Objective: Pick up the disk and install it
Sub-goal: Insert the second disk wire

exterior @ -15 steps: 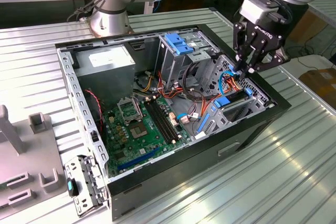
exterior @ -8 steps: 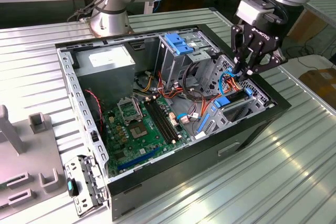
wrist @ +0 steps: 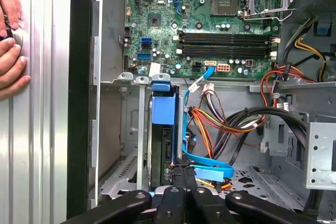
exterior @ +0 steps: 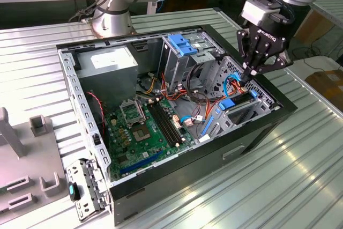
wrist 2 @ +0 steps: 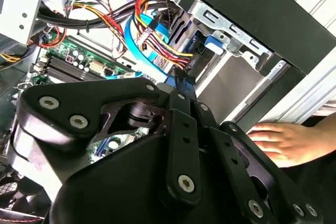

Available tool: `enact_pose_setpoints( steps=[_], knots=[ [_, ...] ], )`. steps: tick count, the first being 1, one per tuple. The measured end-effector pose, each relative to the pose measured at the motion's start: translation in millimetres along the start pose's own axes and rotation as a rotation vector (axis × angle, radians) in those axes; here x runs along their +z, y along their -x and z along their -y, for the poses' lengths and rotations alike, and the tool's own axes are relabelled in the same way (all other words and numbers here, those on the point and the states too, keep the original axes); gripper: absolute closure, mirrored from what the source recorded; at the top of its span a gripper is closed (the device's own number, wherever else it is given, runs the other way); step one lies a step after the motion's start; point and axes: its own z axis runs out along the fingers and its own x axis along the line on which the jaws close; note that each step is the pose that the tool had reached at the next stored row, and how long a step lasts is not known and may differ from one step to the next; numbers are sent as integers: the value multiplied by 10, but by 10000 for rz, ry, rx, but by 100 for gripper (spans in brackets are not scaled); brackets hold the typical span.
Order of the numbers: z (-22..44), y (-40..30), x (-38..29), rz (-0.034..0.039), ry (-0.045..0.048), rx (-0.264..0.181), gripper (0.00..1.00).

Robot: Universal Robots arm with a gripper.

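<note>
The disk, with its bright blue carrier, stands on edge inside the lower drive bay of the open computer case. In the exterior view the disk lies in that bay at the case's front corner. My gripper hangs straight over the bay with its black fingers pressed together. In the first wrist view the gripper is shut at the disk's near end, beside a blue data cable. Nothing shows between the fingertips. Whether they touch the disk I cannot tell.
Bundles of red, yellow and black wires crowd the bay's side. The motherboard lies on the case floor. A blue bracket sits on the upper grey cage. A person's hand rests on the ribbed table outside the case wall.
</note>
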Motion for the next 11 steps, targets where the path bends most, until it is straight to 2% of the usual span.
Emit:
enact_pose_setpoints(
  steps=[1,2,3,4,5,8,11],
  knots=[
    [0,0,0,-3,0,0,77],
    [0,0,1,-5,1,0,71],
    [0,1,4,-8,0,0,71],
    [0,2,24,-11,0,0,64],
    [-1,5,63,-34,-5,0,64],
    [-1,8,91,-49,-13,0,65],
    [-1,8,98,-53,-14,0,84]
  ],
)
